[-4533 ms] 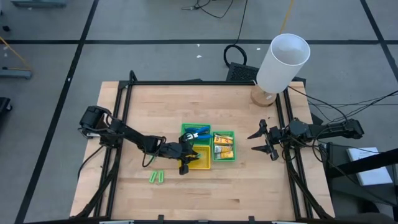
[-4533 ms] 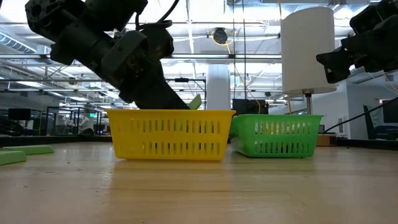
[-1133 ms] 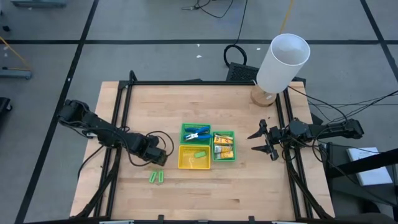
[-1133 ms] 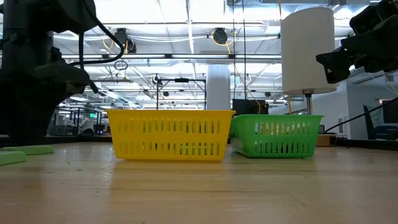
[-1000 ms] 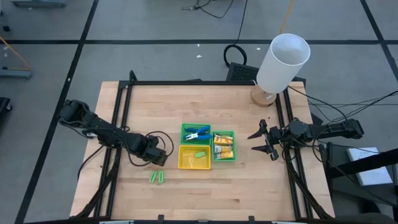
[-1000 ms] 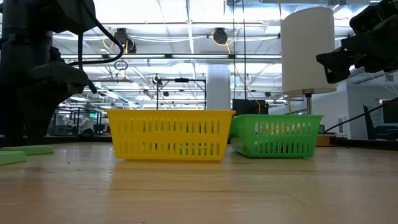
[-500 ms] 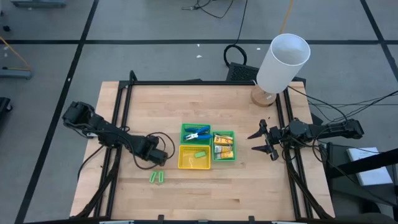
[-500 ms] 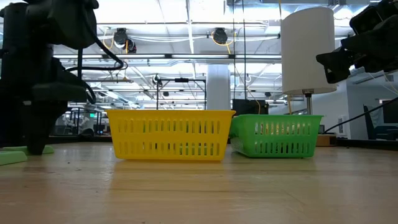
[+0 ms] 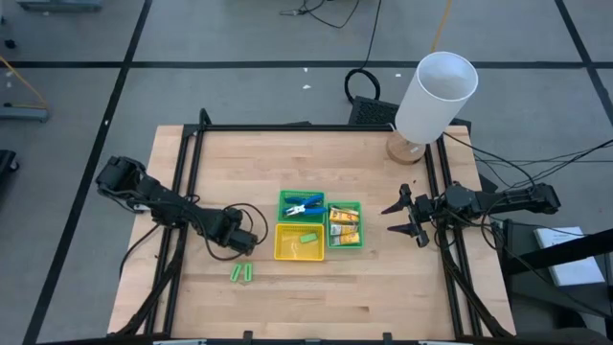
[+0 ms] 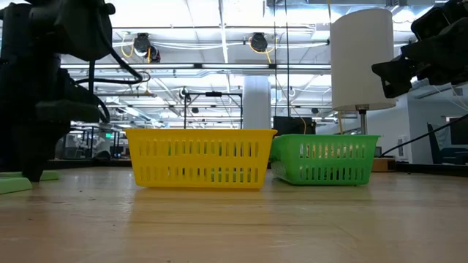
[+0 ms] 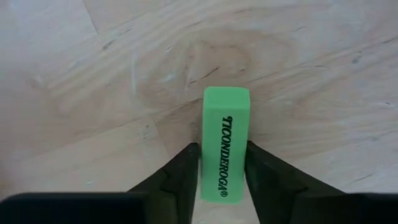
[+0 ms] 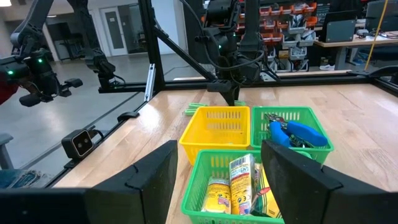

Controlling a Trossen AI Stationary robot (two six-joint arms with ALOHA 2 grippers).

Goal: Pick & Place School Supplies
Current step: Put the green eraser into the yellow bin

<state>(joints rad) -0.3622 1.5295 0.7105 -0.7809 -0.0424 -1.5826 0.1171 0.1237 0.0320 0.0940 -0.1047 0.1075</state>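
Note:
My left gripper (image 9: pixel 237 251) points down at the table, left of the yellow tray (image 9: pixel 282 251), shut on a light-green stick (image 11: pixel 225 118) that lies flat on the wood. Two more green sticks (image 9: pixel 240 273) lie just nearer the table's near edge. Another green stick (image 9: pixel 306 238) lies in the yellow tray. Blue-handled pliers (image 9: pixel 305 203) sit in one green tray and yellow-orange packets (image 9: pixel 344 224) in the other. My right gripper (image 9: pixel 407 216) hangs open above the table's right side, touching nothing. My left gripper pinches the light-green stick between its two fingers (image 11: pixel 186 171) at one end (image 11: pixel 222 183), one finger on each long side. It comes from above, pointing down, fingers along the stick's sides. The stick lies flat on the table.
The three trays (image 9: pixel 356 241) stand together at the table's middle. A big white cylinder (image 9: pixel 436 96) stands on a wooden foot at the far right corner. Black frame rails (image 9: pixel 182 192) run along the table's left and right edges. Bare wood lies toward the near edge.
My left gripper has moved well over toward the table's left edge and come down until its fingertips reach the wood at the green sticks. The right arm and the trays have kept still.

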